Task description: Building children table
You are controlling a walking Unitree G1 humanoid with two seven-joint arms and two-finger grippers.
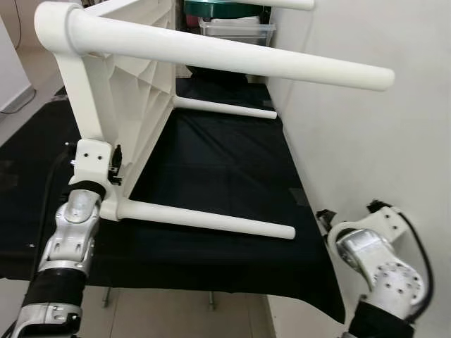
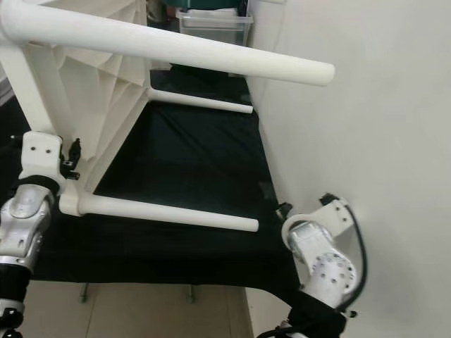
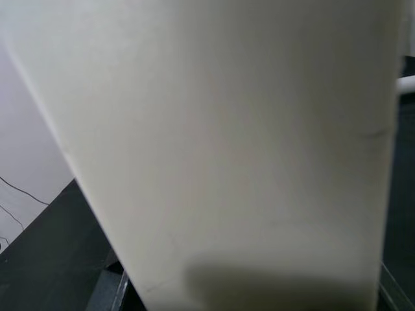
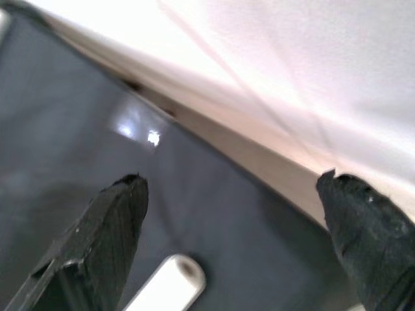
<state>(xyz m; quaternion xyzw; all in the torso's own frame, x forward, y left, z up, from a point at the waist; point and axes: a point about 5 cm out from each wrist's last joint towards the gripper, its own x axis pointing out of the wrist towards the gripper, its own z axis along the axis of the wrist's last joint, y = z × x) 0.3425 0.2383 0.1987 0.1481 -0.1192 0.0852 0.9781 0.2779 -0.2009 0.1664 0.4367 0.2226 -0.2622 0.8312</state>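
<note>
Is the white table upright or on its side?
On its side: the white table has legs pointing sideways toward the wall.

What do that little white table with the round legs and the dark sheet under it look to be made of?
The small white table looks like moulded plastic with a matt finish: its underside shows cast ribs, and the round legs look smooth and seamless. The black sheet beneath it seems to be thin cloth or plastic sheeting. It lies flat with faint creases and hangs over the front edge, with a slight sheen in the right wrist view.
</note>
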